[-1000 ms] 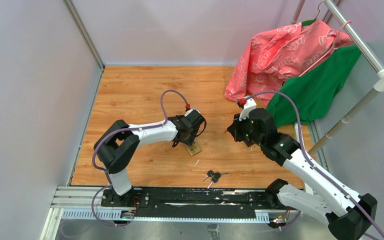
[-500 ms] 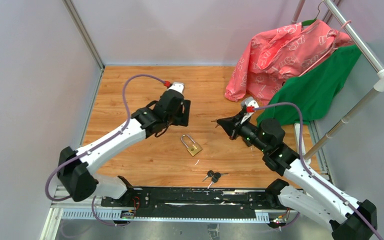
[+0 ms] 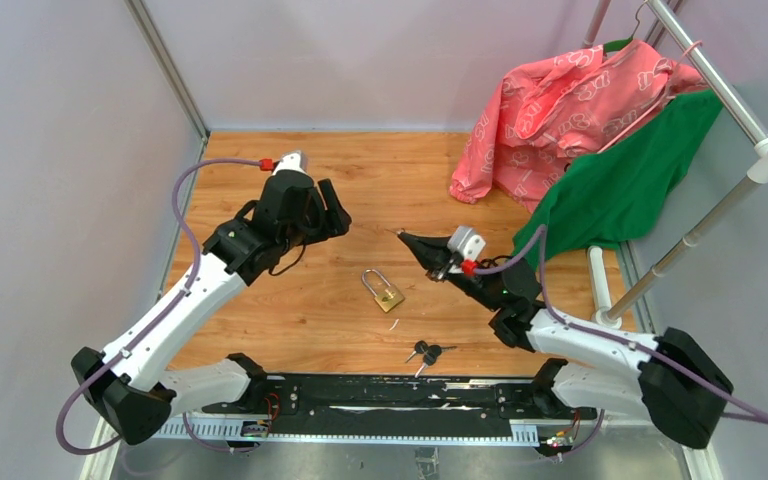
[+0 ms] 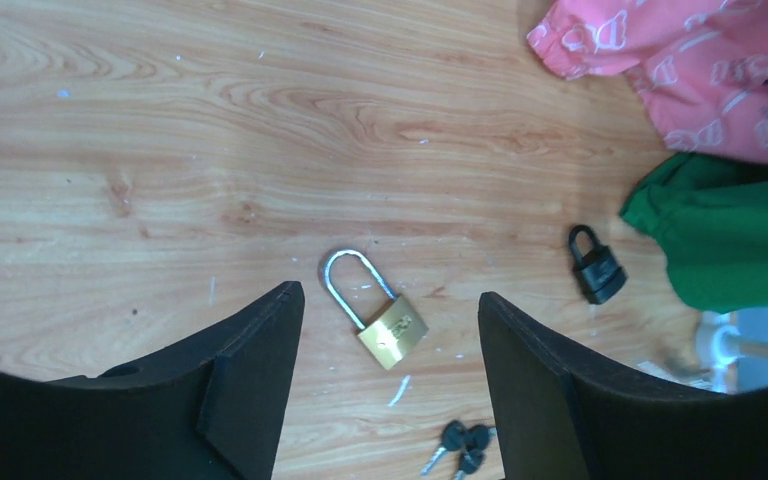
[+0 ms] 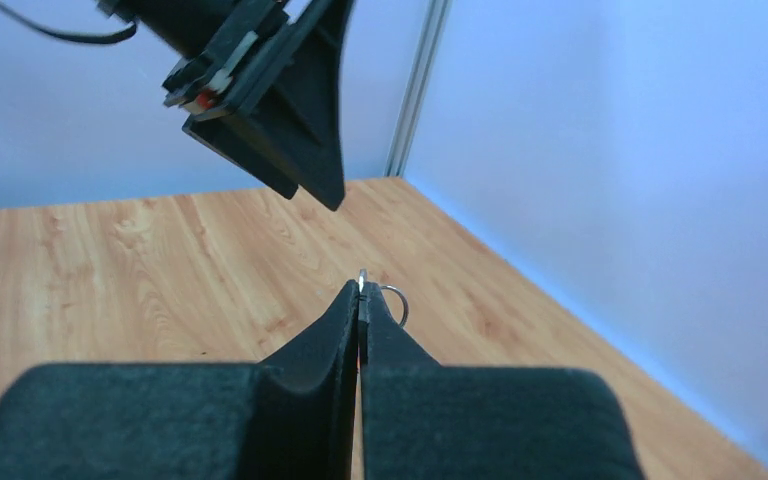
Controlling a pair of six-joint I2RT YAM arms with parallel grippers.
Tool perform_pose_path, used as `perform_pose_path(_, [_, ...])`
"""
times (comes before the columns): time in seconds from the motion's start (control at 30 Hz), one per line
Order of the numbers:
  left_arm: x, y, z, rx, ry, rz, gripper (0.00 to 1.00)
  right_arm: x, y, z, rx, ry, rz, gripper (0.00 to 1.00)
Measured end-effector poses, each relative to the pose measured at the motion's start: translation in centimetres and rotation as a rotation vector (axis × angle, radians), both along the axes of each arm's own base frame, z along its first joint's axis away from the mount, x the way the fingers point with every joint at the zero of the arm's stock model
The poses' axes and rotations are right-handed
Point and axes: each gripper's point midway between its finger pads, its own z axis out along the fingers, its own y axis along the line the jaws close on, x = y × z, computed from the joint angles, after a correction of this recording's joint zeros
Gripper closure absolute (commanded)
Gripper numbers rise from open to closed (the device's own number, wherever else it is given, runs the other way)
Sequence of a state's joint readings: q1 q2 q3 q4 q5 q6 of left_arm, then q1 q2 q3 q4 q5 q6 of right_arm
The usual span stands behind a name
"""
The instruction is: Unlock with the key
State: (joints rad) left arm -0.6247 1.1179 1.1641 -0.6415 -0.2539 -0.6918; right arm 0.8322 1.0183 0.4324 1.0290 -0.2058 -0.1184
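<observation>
A brass padlock (image 3: 385, 290) with a steel shackle lies flat on the wooden table (image 3: 290, 330), and shows between my left fingers in the wrist view (image 4: 392, 333). My left gripper (image 3: 337, 214) hovers up-left of the padlock, open and empty (image 4: 390, 292). My right gripper (image 3: 406, 240) is to the padlock's upper right, pointing left. It is shut (image 5: 360, 290) on a key (image 5: 361, 278), of which only a metal tip and a ring (image 5: 395, 300) poke out. A bunch of black-headed keys (image 3: 425, 352) lies nearer the table's front edge (image 4: 460, 443).
A small black padlock (image 4: 596, 265) lies right of the brass one. Pink cloth (image 3: 570, 100) and green cloth (image 3: 630, 180) hang from a metal rack (image 3: 725, 85) at the back right. Grey walls (image 3: 60, 150) close the left and back. The left gripper (image 5: 270, 110) looms ahead in the right wrist view.
My left arm has lifted off the brass padlock and swung back-left, leaving it on the table. My right gripper has swung left and higher, staying shut.
</observation>
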Motion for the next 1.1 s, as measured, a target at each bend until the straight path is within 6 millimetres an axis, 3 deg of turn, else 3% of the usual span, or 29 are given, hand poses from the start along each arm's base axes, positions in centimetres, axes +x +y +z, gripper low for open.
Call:
perform_pose_path(0.23, [-0.8,0.1,2.1,-0.177,0.049,0.088,0.42,-1.5,4.2,-0.4,-0.078,-0.272,0.033,1.00])
perform_pose_path(0.5, [-2.1,0.3,4.4,-0.384,0.093,0.179,0.54,-2.4,7.5,2.5,-0.059,-0.469,0.033,1.00])
perform_pose_path(0.73, [-2.7,0.1,5.1,-0.545,0.162,0.230,0.57,-2.7,8.8,4.4,-0.036,-0.551,0.040,1.00])
perform_pose_path(0.93, [-2.9,0.0,5.3,-0.619,0.187,0.256,0.59,-3.1,9.2,4.2,-0.052,-0.587,0.057,1.00])
perform_pose_path(1.1, [-2.8,0.0,5.8,-0.654,0.186,0.263,0.67,-3.7,9.5,4.3,-0.057,-0.614,0.070,1.00])
